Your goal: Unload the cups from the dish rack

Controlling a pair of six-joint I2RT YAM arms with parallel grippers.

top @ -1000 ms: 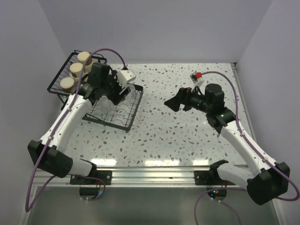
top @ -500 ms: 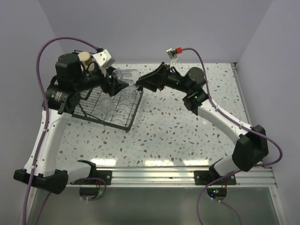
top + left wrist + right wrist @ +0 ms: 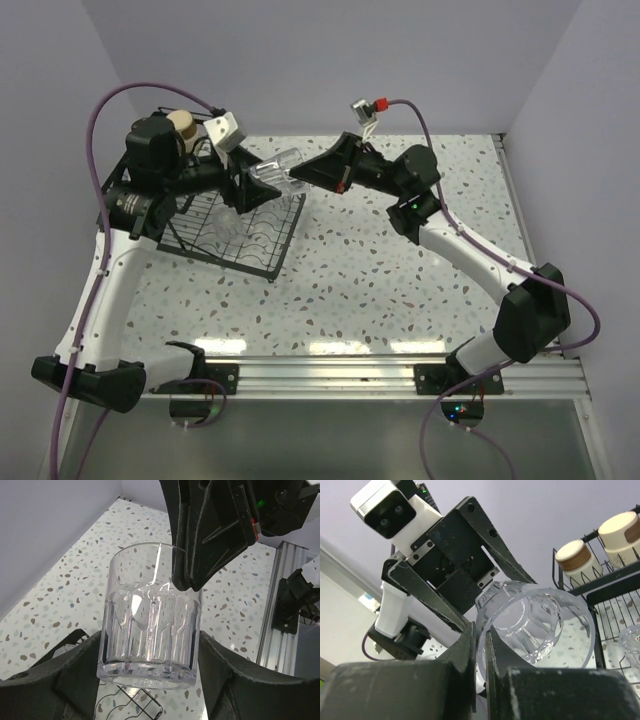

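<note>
Clear ribbed see-through tumbler (image 3: 275, 166) (image 3: 150, 635) (image 3: 540, 625) is airborne over the far edge of the black wire dish rack (image 3: 250, 240), tipped on its side with the mouth toward the right arm. Its base is clamped by the left gripper (image 3: 258, 182) (image 3: 150, 652) and its rim wall is pinched by the right gripper (image 3: 300, 176) (image 3: 481, 636). Three cream cylindrical cups with brown bands (image 3: 575, 557) stand in the rack's raised basket tier, only one showing from above, and another clear tumbler (image 3: 632, 640) sits on the flat gridded tray.
</note>
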